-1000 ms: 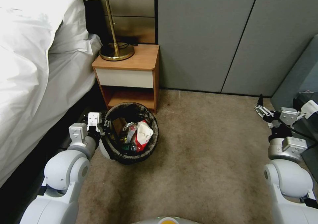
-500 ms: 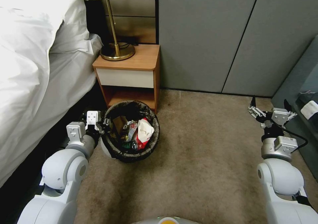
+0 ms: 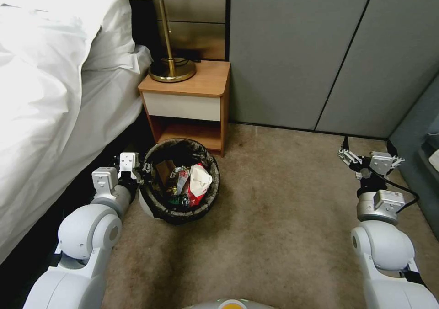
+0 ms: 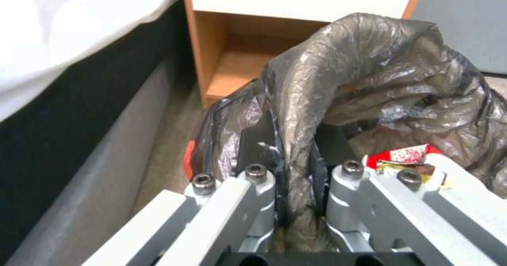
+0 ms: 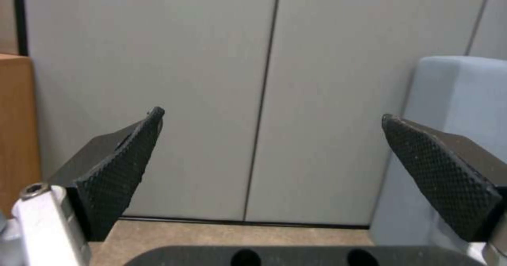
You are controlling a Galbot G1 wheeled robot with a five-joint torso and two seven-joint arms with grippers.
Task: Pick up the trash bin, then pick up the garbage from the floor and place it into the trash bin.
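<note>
Beige carpet (image 3: 283,217) has slid rightward (camera turned); left gripper (image 3: 145,171) still pinches trash bin (image 3: 180,210) rim, right gripper (image 5: 275,175) spread wide.

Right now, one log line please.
left gripper: shut on trash bin rim | right gripper: open, empty | garbage: in bin

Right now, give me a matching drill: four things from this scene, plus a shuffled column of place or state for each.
Things:
1. left pincer
2. right pincer
3. trash bin
4. lamp

Place or state:
A. stands on the wooden nightstand
B. open, holding nothing, facing the grey wall panels
C. held above the carpet in front of the nightstand, litter inside
D. shut on the bag-lined rim on the bed side

Pairs: 1-D, 2-B, 3-C, 4-A
</note>
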